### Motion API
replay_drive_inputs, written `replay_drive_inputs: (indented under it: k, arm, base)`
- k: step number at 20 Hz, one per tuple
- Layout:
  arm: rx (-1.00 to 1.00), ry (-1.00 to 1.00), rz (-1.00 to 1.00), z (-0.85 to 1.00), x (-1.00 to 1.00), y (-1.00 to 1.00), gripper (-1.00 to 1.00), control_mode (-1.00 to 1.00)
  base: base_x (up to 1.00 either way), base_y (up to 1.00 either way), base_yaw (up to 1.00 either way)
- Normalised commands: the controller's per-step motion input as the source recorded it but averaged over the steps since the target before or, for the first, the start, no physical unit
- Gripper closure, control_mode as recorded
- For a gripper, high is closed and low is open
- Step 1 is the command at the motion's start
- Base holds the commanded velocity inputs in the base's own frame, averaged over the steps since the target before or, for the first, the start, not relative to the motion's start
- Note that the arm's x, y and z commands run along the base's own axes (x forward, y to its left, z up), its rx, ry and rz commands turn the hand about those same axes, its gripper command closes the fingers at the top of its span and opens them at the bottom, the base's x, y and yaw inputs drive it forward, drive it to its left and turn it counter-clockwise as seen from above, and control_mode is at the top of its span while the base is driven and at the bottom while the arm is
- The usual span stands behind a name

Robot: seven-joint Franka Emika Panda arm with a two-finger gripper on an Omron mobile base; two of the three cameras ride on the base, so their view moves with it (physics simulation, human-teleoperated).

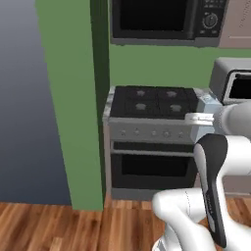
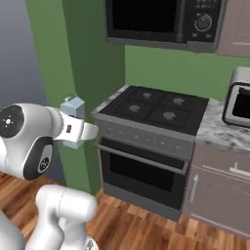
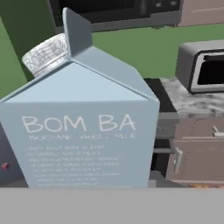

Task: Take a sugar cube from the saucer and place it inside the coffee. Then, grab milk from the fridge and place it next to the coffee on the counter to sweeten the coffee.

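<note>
The milk (image 3: 87, 131), a pale blue-white carton with a ribbed cap, stands close before the hand camera. My gripper (image 2: 78, 129) is shut on the milk (image 2: 74, 105) and holds it upright in the air, left of the stove's front corner. In the left base view the milk (image 1: 209, 104) shows just past my gripper (image 1: 202, 116), over the stove's right edge. A stretch of the marbled counter (image 2: 217, 132) lies right of the stove. The coffee, saucer, sugar cube and fridge are out of view.
A black stove (image 2: 156, 110) with an oven below sits ahead, under a microwave (image 2: 161, 19). A boxy grey appliance (image 2: 239, 97) stands on the counter above brown drawers (image 2: 219, 185). A green wall (image 1: 73, 98) juts out at the left.
</note>
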Motion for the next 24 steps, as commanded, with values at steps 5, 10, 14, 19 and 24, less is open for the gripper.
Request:
replay_drive_inputs:
  k: [5, 10, 14, 19, 24]
  arm:
    - [0.00, 0.00, 0.00, 0.00, 0.00, 0.00, 1.00, 1.00]
    - [0.00, 0.00, 0.00, 0.00, 0.00, 0.00, 1.00, 1.00]
    - [0.00, 0.00, 0.00, 0.00, 0.00, 0.00, 1.00, 1.00]
    - [0.00, 0.00, 0.00, 0.00, 0.00, 0.00, 1.00, 1.00]
    - [0.00, 0.00, 0.00, 0.00, 0.00, 0.00, 1.00, 1.00]
  base:
    - [0.26, -1.00, -0.35]
    - [0.30, -1.00, -0.34]
    - [0.29, -1.00, -0.34]
    - [0.27, -1.00, -0.35]
    - [0.30, -1.00, -0.35]
